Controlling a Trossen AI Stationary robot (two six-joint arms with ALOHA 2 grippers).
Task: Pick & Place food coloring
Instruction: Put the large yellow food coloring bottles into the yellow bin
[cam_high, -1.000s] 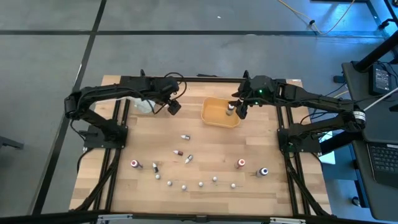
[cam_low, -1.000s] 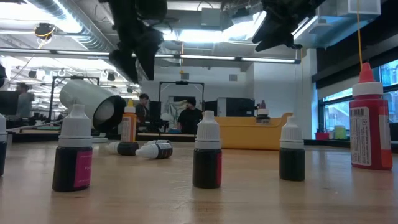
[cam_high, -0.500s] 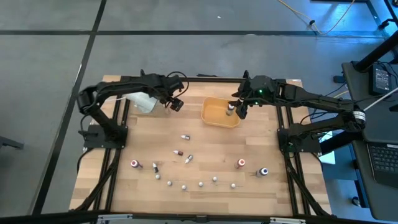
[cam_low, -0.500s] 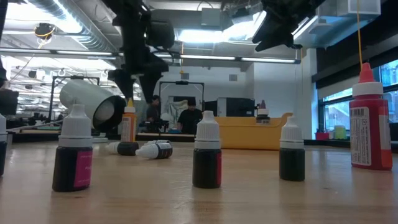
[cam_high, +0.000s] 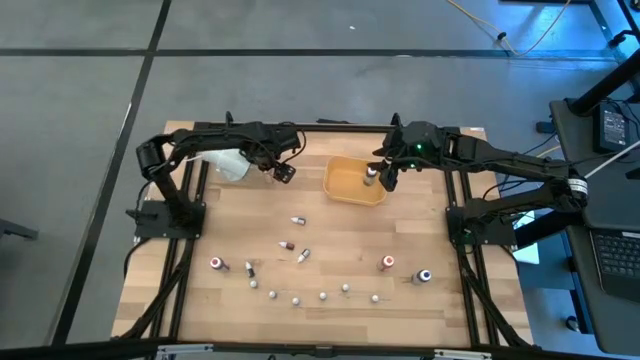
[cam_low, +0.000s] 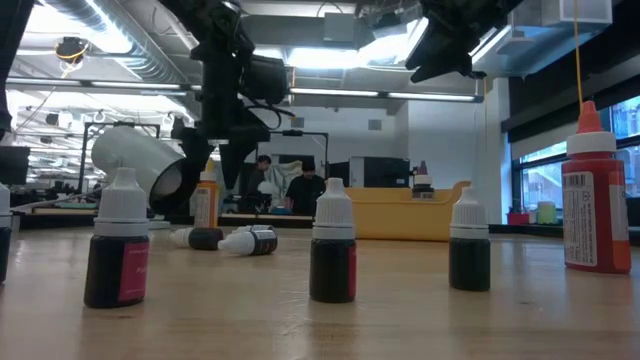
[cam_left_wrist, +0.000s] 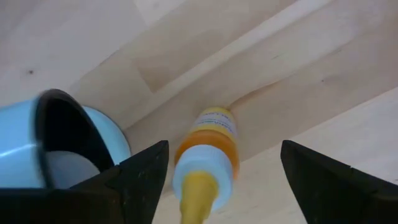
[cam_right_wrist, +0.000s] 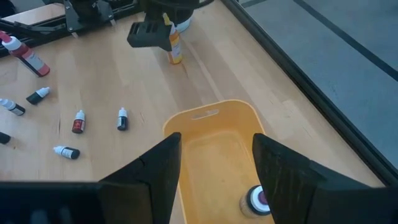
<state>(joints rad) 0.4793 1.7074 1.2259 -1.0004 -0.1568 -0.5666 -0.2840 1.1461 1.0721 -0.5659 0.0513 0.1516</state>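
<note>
Now my left gripper (cam_left_wrist: 217, 171) hangs wide open over the upright orange bottle (cam_left_wrist: 208, 149); it looks light and tippy, so I would grasp its body.

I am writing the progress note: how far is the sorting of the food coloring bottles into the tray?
Barely started. One bottle stands in the yellow tray, under the right gripper, jaws apart. The left gripper, jaws open, straddles an orange bottle beside the white cylinder, not yet gripped. Many small bottles remain on the table.
</note>
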